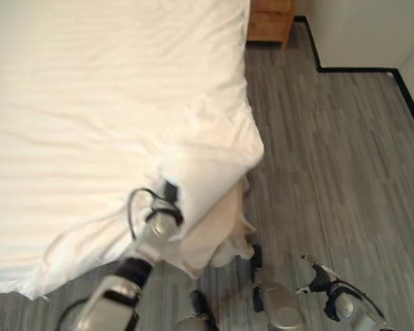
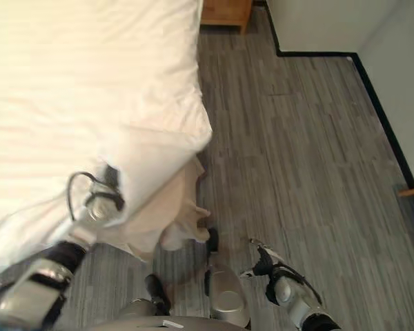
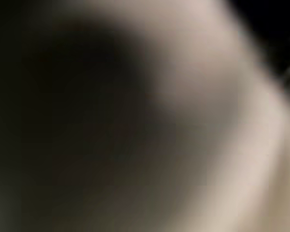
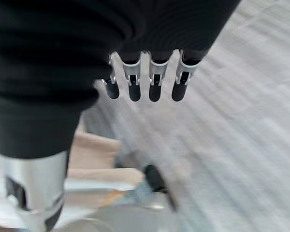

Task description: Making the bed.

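Bed (image 1: 90, 89) is mostly made: the white duvet (image 1: 110, 124) lies flat and fairly smooth across the top. What's left is the near corner (image 1: 214, 172), where the duvet is bunched and folded over, with the beige bed skirt (image 1: 217, 231) showing crumpled underneath, hanging toward the grey wood floor (image 1: 331, 172).

Left hand (image 1: 167, 207) is pushed into the folds at that corner (fingers buried in cloth, so I can't tell if it's grasping or not; its wrist view is just cloth up close).

Right hand (image 4: 145, 82) hangs over the floor, well apart from the bed, fingers straight and relaxed, holding nothing.

Judgement: remaining work is squaring and smoothing that corner, then the lower edge (image 1: 27, 279), which still looks rumpled.
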Robot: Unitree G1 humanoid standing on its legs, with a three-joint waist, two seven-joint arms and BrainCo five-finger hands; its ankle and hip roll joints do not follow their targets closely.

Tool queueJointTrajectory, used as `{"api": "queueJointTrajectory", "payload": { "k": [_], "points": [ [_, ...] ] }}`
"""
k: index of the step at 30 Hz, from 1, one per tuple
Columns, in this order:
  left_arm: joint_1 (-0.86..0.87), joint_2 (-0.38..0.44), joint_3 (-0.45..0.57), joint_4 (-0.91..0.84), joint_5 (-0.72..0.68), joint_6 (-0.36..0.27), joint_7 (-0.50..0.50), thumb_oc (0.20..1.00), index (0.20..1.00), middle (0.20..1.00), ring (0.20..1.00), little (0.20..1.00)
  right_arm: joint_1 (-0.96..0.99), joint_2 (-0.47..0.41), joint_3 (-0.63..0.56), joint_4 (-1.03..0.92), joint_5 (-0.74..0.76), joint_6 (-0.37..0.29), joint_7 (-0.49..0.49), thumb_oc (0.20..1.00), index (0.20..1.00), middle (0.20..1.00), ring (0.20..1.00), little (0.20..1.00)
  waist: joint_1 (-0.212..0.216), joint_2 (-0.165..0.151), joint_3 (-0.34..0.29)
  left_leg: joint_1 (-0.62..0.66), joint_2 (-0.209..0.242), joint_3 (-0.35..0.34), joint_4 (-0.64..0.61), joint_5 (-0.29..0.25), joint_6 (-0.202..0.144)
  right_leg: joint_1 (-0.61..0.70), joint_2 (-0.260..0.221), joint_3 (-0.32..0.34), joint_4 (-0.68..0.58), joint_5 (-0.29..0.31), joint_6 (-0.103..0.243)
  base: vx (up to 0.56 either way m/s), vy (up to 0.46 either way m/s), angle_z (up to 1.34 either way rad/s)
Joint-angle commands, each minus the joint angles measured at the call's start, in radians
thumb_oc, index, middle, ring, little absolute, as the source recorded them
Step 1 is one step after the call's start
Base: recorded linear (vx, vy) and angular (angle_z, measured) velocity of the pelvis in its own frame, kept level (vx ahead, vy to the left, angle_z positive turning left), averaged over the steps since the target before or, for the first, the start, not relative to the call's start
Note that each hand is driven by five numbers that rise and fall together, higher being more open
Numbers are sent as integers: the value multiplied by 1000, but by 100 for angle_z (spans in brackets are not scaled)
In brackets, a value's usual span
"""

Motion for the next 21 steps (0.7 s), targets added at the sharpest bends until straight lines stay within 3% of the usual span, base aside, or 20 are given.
{"api": "queueJointTrajectory", "payload": {
  "k": [1,2,3,5,7,8,10,13,16,17,18,19,20,21],
  "points": [
    [-28,-32,-91,-11,-124,-77,-132,200,200,200,200,200,-45,-8,45,-32,5,22,-18,1000,1000,1000,1000,1000,-32,36,17,-70,96,-33,7,60,21,-16,-40,94,253,-219,111,-171,79,12],
    [-28,-32,-91,-11,-124,-77,-132,200,200,200,200,200,-44,-8,45,-32,5,22,-18,1000,1000,1000,1000,1000,-31,36,17,-70,96,-32,7,60,21,-16,-40,94,253,-219,111,-227,68,-22],
    [43,-23,-110,-64,-178,-76,-184,200,200,200,200,200,-43,9,58,-26,6,22,-6,1000,1000,1000,1000,1000,-24,46,24,-54,118,-29,7,72,37,6,-11,102,415,-275,105,-228,41,-32],
    [139,4,-129,-115,-208,-62,-250,200,200,200,200,200,-28,25,66,-16,6,18,7,1000,1000,1000,1000,1000,6,50,0,-56,133,-31,10,91,48,55,24,118,610,-322,100,-296,-15,-37],
    [180,17,-125,-137,-214,-55,-265,200,200,200,200,200,-18,25,71,-32,2,17,14,1000,1000,1000,1000,1000,28,45,-20,-71,143,-30,10,105,47,85,35,116,607,-321,91,-155,-118,-12],
    [193,16,-127,-148,-223,-56,-275,200,200,200,200,200,-19,34,70,-26,5,19,14,1000,1000,1000,1000,1000,44,28,-36,-79,136,-29,15,105,46,137,20,96,538,-357,73,-156,-201,1],
    [228,17,-132,-140,-223,-43,-300,200,200,200,200,200,-28,51,93,10,6,21,20,1000,1000,1000,1000,1000,82,16,-73,-117,151,-20,27,145,33,260,48,70,374,-450,29,-168,-234,-7],
    [264,-7,-138,-137,-231,-29,-310,200,200,200,200,200,-66,61,128,56,1,27,22,1000,1000,1000,1000,1000,110,31,-83,-135,204,10,80,195,3,332,100,68,200,-442,-14,-225,-232,-37],
    [280,-23,-156,-155,-249,-20,-331,200,200,200,200,200,-80,61,145,85,-16,33,22,1000,1000,1000,1000,1000,112,42,-69,-145,218,7,140,186,-7,365,104,63,163,-429,-30,-255,-138,-39],
    [278,-43,-186,-162,-261,-17,-347,200,200,200,200,200,-88,53,151,125,-23,46,20,1000,1000,1000,1000,1000,111,33,-42,-160,205,-18,255,142,-16,381,84,52,158,-414,-44,-216,-71,-5],
    [277,-43,-186,-162,-261,-17,-347,200,200,200,200,200,-90,53,150,126,-23,46,20,1000,1000,1000,1000,1000,111,35,-42,-165,209,-19,259,143,-15,379,87,53,155,-409,-45,-281,-96,-1],
    [273,-53,-198,-159,-265,-16,-353,200,200,200,200,200,-86,55,149,149,-25,51,17,1000,1000,1000,1000,1000,107,30,-41,-166,195,-29,316,108,-6,380,77,42,152,-398,-49,-275,-77,17],
    [252,-70,-245,-174,-281,-15,-371,200,200,200,200,200,-78,62,140,201,-19,63,15,1000,1000,1000,1000,1000,89,15,-49,-138,161,-38,431,15,12,372,52,22,145,-368,-55,-273,-75,13],
    [251,-70,-245,-173,-282,-16,-371,200,200,200,200,200,-79,63,139,203,-20,62,14,1000,1000,1000,1000,1000,89,16,-52,-143,162,-38,430,18,14,368,54,22,142,-363,-55,-331,-87,21]
  ]
}}
